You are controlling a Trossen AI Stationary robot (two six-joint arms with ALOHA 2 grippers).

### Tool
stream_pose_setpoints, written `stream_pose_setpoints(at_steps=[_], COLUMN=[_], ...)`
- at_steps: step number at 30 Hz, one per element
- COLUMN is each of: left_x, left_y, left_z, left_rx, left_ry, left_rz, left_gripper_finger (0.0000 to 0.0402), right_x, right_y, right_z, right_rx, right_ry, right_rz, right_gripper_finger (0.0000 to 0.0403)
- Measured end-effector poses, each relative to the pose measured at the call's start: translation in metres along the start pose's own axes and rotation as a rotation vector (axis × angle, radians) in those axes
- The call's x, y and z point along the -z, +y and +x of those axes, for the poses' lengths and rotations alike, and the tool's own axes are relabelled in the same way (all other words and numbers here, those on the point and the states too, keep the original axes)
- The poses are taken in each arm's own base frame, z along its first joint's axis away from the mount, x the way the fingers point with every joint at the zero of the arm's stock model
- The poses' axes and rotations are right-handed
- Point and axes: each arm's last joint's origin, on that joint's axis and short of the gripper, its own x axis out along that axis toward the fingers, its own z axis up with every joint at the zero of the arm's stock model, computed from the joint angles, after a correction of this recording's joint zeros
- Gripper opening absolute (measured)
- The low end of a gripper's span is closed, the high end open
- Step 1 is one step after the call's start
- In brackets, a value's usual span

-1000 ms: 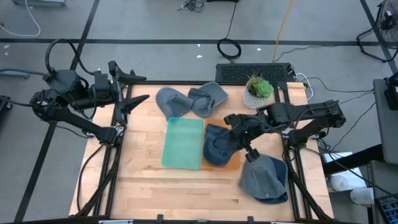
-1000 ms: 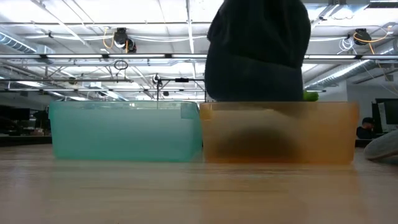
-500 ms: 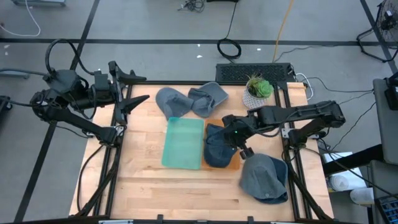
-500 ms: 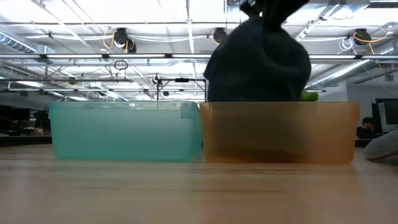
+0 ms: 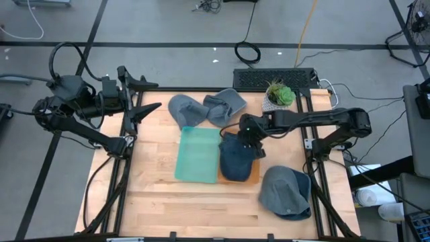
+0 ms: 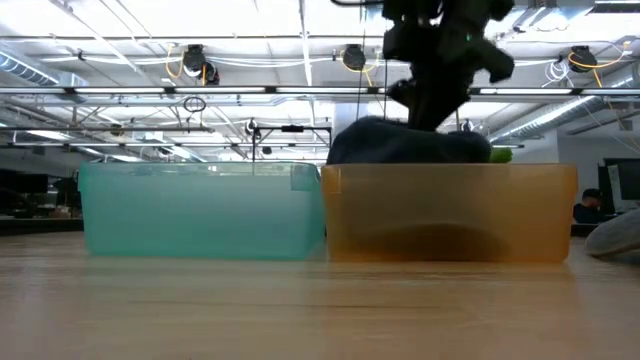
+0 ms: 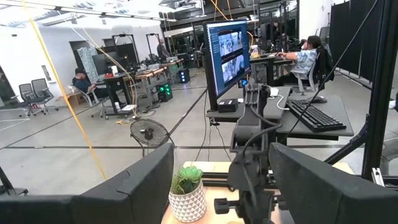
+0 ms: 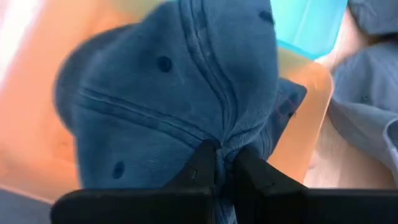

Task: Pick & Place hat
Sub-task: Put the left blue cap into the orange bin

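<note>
A dark blue hat point(image 5: 235, 163) lies in the orange bin point(image 5: 253, 176), and its crown point(image 6: 408, 146) shows just above the bin's rim point(image 6: 450, 170) in the low view. My right gripper point(image 8: 225, 165) is over the bin's far end, slanting down, shut on the hat's cloth. A teal bin point(image 5: 198, 154) stands against the orange bin's left side. My left gripper point(image 5: 146, 95) is held high beyond the table's far left corner. It points level, is open and touches nothing. My right gripper pinches a bunched fold of the hat's crown point(image 8: 231, 140) between its two fingers point(image 8: 202, 169). It comes from above, slanting down from the table's right. The hat hangs down from the fold into the orange bin, spread over it; whether it lies on the bin's floor, I cannot tell.
Two grey hats point(image 5: 185, 109) point(image 5: 226, 105) lie on the table beyond the bins. A third grey hat point(image 5: 286, 192) lies near the front right. A potted plant point(image 5: 277, 98) stands at the far right. Bare wood lies in front of the bins point(image 5: 188, 205).
My right gripper has come down and gone toward the table's far edge and a little left, staying shut on the hat. The hat, which hung high above the orange bin, has sunk into it; only its top now stands above the rim.
</note>
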Motion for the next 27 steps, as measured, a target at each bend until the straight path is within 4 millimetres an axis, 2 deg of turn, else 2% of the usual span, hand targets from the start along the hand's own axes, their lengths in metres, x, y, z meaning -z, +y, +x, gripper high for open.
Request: stream_pose_setpoints(at_steps=[8, 18, 27], left_x=[0.0, -0.001, -0.003], left_y=[0.0, 0.0, 0.001], left_z=[0.0, 0.0, 0.0], left_rx=[-0.002, -0.012, -0.015], left_ry=[0.0, -0.004, -0.024], left_rz=[0.002, 0.008, 0.0], left_gripper_finger=[0.0269, 0.0269, 0.0269], right_x=[0.026, 0.048, 0.058], right_y=[-0.012, -0.012, -0.011], right_z=[0.028, 0.045, 0.061], right_rx=[0.087, 0.068, 0.054], right_ry=[-0.015, 0.006, 0.039], right_rz=[0.043, 0.044, 0.014], right_gripper_finger=[0.001, 0.001, 0.0017])
